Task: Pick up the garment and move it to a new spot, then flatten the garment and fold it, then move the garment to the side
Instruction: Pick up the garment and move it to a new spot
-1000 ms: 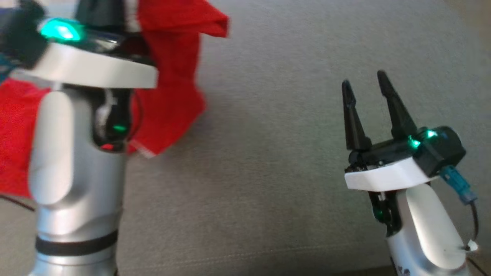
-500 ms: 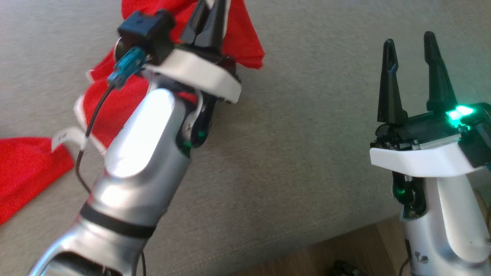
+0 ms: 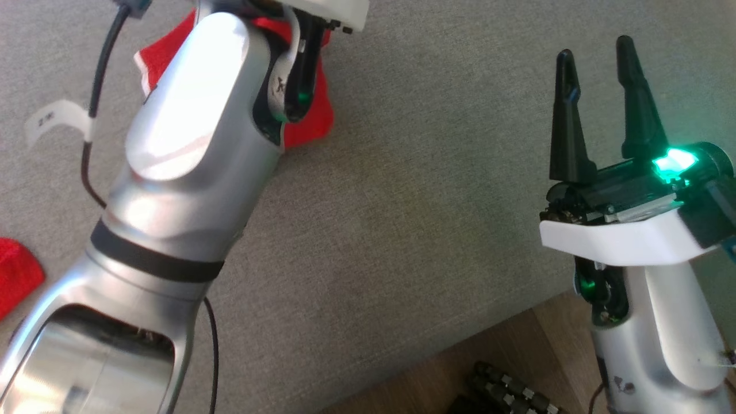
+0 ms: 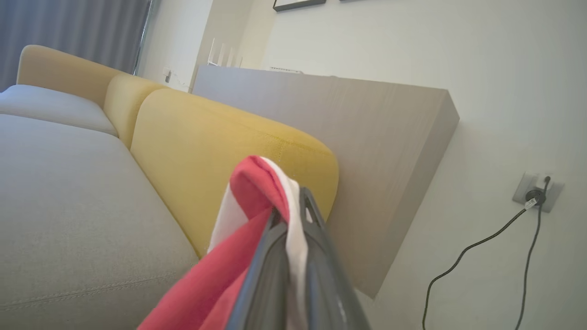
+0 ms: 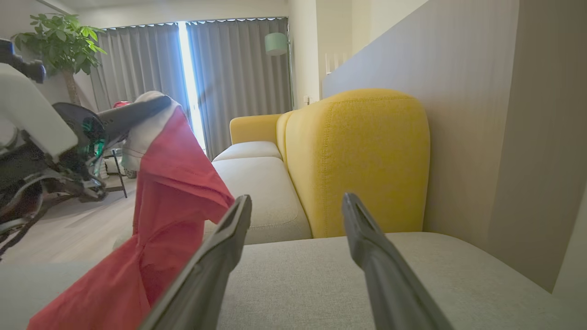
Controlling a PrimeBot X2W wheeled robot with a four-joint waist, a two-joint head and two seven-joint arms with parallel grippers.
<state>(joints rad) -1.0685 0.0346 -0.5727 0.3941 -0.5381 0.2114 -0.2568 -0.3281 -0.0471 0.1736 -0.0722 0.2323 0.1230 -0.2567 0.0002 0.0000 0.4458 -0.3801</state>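
The garment [image 4: 250, 190] is red with a white trim. My left gripper [image 4: 293, 206] is shut on a bunched fold of it, held up above the grey sofa seat [image 4: 69, 192]. In the right wrist view the garment [image 5: 169, 192] hangs down from the left gripper [image 5: 156, 103] to the seat. In the head view my left arm [image 3: 190, 115] covers most of the garment [image 3: 310, 123], and another red part [image 3: 17, 276] lies at the lower left. My right gripper [image 3: 595, 57] stands open and apart from the cloth, with nothing between its fingers.
The sofa has yellow back cushions [image 5: 367, 156] and a grey wood-look panel [image 4: 367, 137] behind them. The seat's front edge and wooden floor [image 3: 437, 374] lie at the lower right, with a black object [image 3: 506, 394] on it. A cable [image 4: 481, 247] hangs from a wall socket.
The head view has shifted. My left arm has reached down and away with the garment still in its grip, so less cloth shows. The right gripper stays open.
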